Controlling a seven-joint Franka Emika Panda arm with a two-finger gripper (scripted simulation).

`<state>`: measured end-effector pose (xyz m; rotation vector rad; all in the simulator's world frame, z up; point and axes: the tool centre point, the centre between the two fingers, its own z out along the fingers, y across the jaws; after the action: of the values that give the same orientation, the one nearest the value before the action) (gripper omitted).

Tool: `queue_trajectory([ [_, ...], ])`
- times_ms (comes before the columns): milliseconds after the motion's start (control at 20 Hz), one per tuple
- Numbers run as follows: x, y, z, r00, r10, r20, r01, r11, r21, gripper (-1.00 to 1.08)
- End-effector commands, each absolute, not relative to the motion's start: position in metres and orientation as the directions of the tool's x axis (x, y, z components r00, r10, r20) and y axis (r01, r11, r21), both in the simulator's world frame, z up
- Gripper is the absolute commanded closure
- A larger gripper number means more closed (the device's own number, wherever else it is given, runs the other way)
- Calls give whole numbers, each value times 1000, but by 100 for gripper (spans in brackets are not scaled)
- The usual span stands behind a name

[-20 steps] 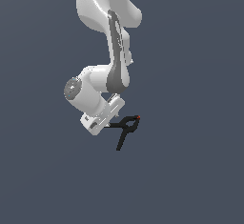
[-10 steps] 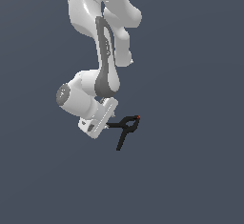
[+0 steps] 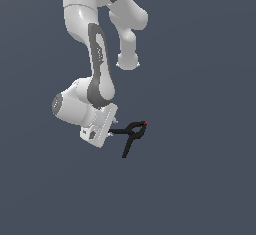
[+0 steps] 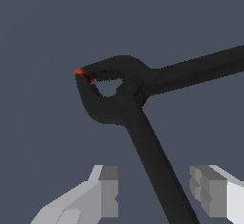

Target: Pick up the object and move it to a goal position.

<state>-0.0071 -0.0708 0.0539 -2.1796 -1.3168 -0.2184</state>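
Note:
The object [image 3: 132, 136] is a small black spring clamp with a tiny red tip, lying on the dark grey floor. In the wrist view the clamp [image 4: 125, 94] fills the middle, with its red tip pointing away from my hand and its two handles splayed apart. My gripper [image 3: 113, 131] is low, at the end of one handle on the exterior view's left. In the wrist view my gripper [image 4: 157, 192] is open. One handle runs between the two pale fingers [image 4: 102, 189], nearer to one of them, and neither presses on it.
Only the white arm [image 3: 97, 74] rises over a flat dark grey ground [image 3: 200, 179]. No other object, wall or edge shows in either view.
The arm's upper links have swung toward the exterior view's left and the hand has settled slightly lower. The clamp lies where it was.

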Motion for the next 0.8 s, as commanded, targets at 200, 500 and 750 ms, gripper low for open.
queue_trajectory([
  [200,-8,-79,48,402,750,525,906,-241,-349,-20],
  [500,-8,-87,44,305,725,618,946,-152,-288,-20],
  [750,-8,-94,41,219,693,687,971,-88,-221,-20],
])
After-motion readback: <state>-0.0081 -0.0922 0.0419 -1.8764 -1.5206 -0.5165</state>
